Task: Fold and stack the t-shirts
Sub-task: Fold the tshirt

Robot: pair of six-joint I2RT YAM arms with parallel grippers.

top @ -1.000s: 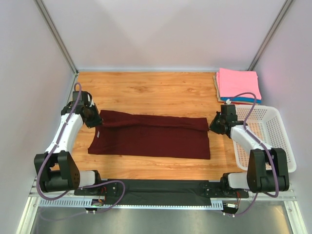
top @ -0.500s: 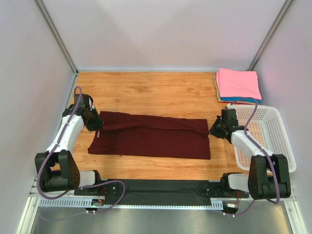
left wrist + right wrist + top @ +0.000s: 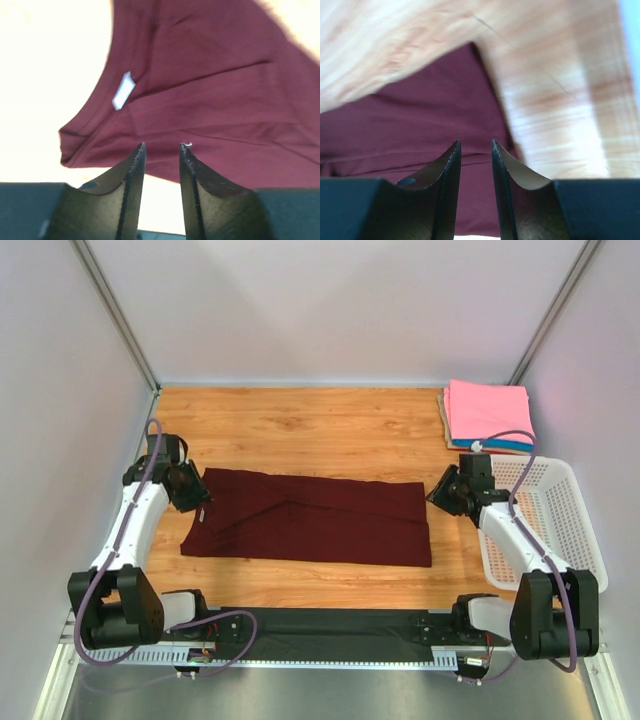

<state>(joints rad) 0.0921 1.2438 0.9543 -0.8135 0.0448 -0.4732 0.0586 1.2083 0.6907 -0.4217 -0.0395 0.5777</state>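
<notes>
- The left gripper is at the left end of the tee, well above the cloth. Its jaws are a little apart with nothing between them.
- The maroon tee lies flat across the middle of the table as a long band with a few creases running along it. The left wrist view shows a small white label near the left end.
- The right gripper is at the tee's far right corner. Its jaws are also slightly parted and aren't pinching anything.
- The stack of folded tees is in the far right corner, pink on top with blue and tan edges peeking out underneath.
- The white basket sits along the right edge, just in front of the stack.
</notes>
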